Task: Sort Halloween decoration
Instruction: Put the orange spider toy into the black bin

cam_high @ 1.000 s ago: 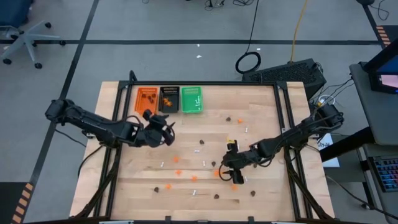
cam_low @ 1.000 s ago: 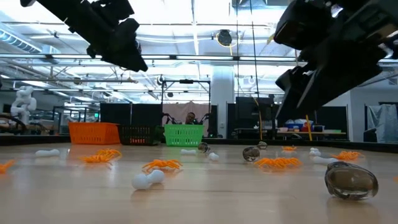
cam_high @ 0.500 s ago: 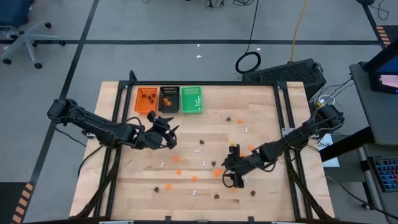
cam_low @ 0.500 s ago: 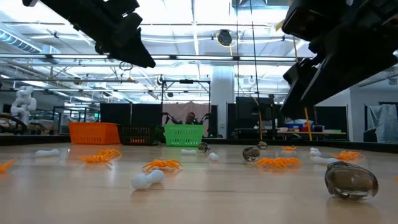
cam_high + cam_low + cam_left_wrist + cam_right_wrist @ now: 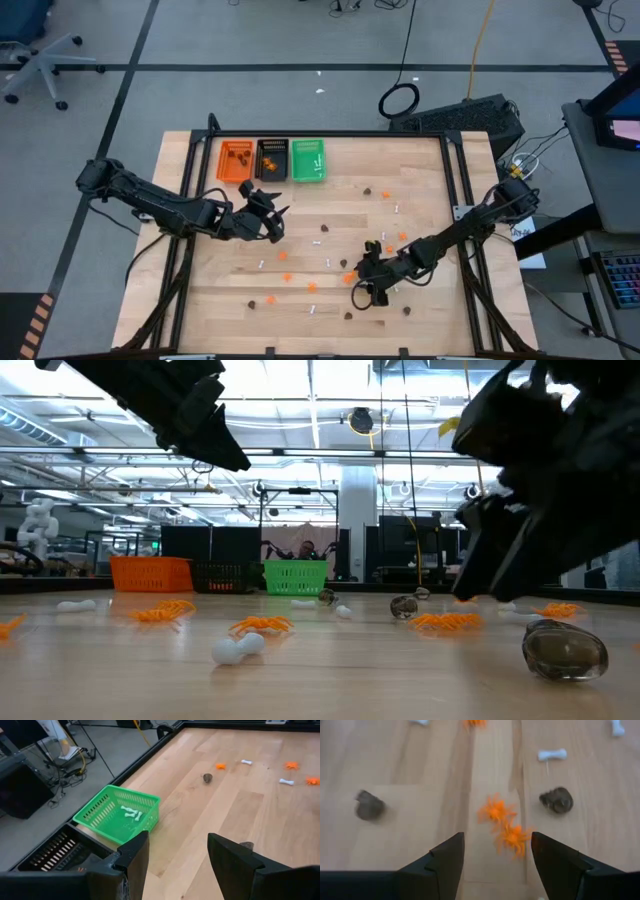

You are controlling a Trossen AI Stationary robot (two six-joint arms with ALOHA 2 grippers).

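Observation:
Small Halloween decorations lie loose on the wooden table: orange spiders, dark brown blobs and white bones. My right gripper hangs open over the near middle. Just ahead of its fingers lie two orange spiders, with a brown blob beside them. My left gripper stands open above the table's left middle and holds nothing. It faces the green tray, which has white bones in it.
Orange, black and green trays stand in a row at the far left edge. More trinkets lie near the front edge and at the far right. A black frame rims the table.
My right gripper has come down toward the table and moved slightly toward the near side, closer to the two orange spiders, staying open.

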